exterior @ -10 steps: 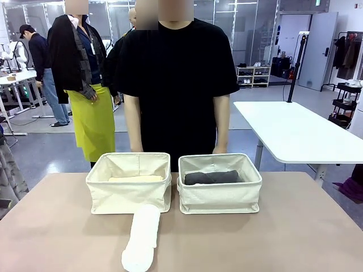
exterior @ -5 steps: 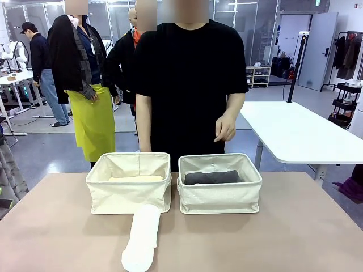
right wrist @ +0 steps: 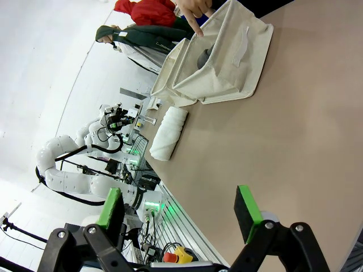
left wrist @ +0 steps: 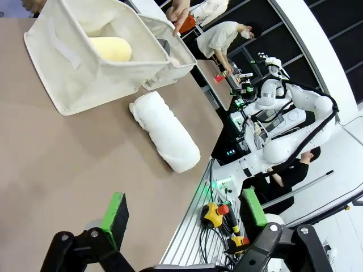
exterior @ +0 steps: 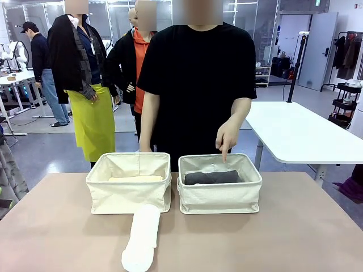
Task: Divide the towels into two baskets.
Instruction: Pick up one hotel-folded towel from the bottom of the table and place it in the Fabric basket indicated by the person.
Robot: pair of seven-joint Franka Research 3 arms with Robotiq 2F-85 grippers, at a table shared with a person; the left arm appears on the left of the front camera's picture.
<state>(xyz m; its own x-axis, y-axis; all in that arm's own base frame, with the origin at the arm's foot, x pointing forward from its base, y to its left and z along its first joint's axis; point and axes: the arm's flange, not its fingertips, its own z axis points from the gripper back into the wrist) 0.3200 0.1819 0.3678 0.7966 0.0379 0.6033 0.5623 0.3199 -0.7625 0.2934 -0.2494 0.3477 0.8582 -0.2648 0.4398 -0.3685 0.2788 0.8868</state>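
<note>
Two cream canvas baskets stand side by side at the table's far side. The left basket (exterior: 129,182) holds a yellow towel (exterior: 136,178), which also shows as the yellow towel (left wrist: 110,48). The right basket (exterior: 220,184) holds a dark grey towel (exterior: 211,177). A white rolled towel (exterior: 142,236) lies on the table in front of the left basket, and shows as the white towel (left wrist: 164,131) and the white towel (right wrist: 168,134). The person's hand (exterior: 228,137) points a finger down into the right basket. My left gripper (left wrist: 184,212) and right gripper (right wrist: 178,207) stand open, holding nothing, well back from the towels.
The person in black stands right behind the baskets. Other people stand farther back at the left. A white table (exterior: 295,133) is off to the right. Bare tabletop (exterior: 272,238) lies in front of and beside the baskets.
The person's left hand rose from beside the right basket and now points down into it. The towels, baskets and grippers have not moved.
</note>
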